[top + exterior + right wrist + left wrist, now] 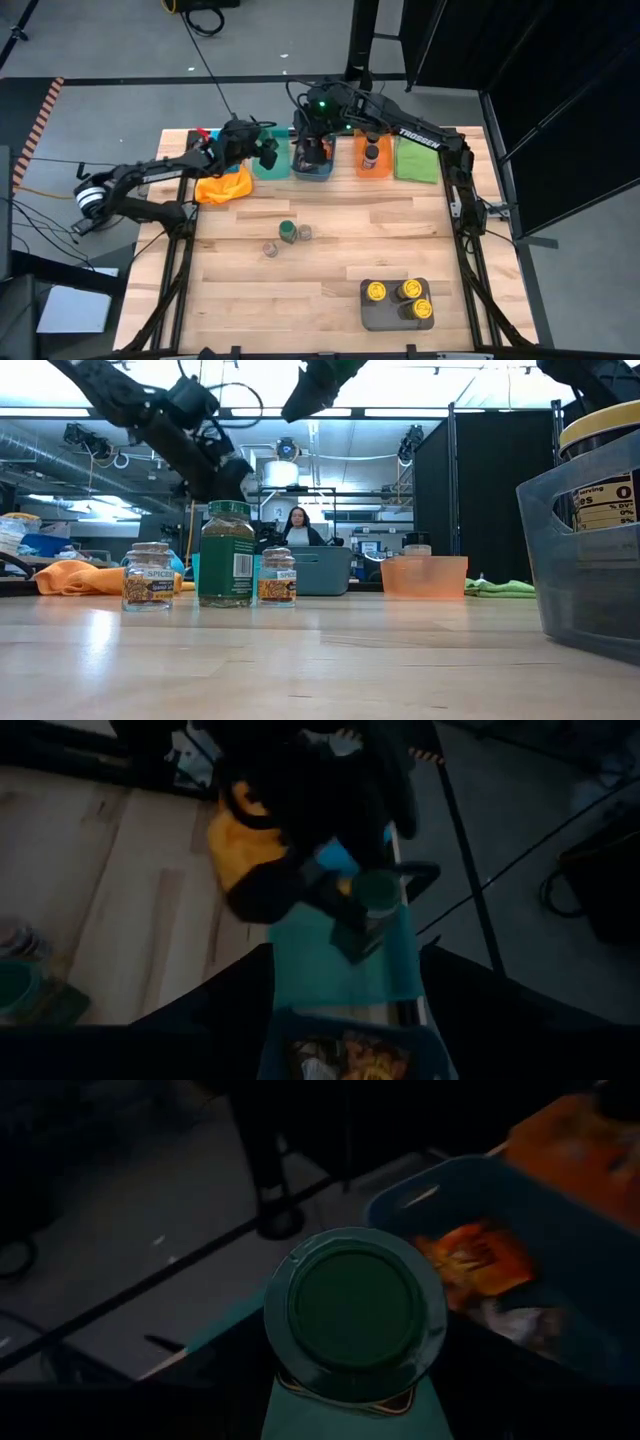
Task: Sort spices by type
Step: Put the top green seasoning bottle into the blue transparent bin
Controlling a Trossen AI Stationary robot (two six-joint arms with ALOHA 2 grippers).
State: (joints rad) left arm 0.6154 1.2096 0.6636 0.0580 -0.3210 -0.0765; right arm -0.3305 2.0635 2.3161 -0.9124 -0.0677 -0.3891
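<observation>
Along the back edge of our pale wooden table (330, 250) stands a row of coloured plastic bins. Our left gripper (268, 150) hangs over the teal bin (270, 165), clamped on a small green-lidded spice jar (355, 1312); let go off-centre, we judge, it could clip the rim and roll. Our right gripper (312, 148), fingers apart and empty, hovers over the blue bin (312, 168) of foil packets (470, 1260), well above its rim. Three jars (288, 238) wait mid-table; three yellow-lidded jars (400, 295) sit in the grey tray (375, 318).

The left pincer (362, 925) holds a green-lidded jar (374, 892) above the teal bin (340, 970), beside a yellow cloth (240, 845).
</observation>
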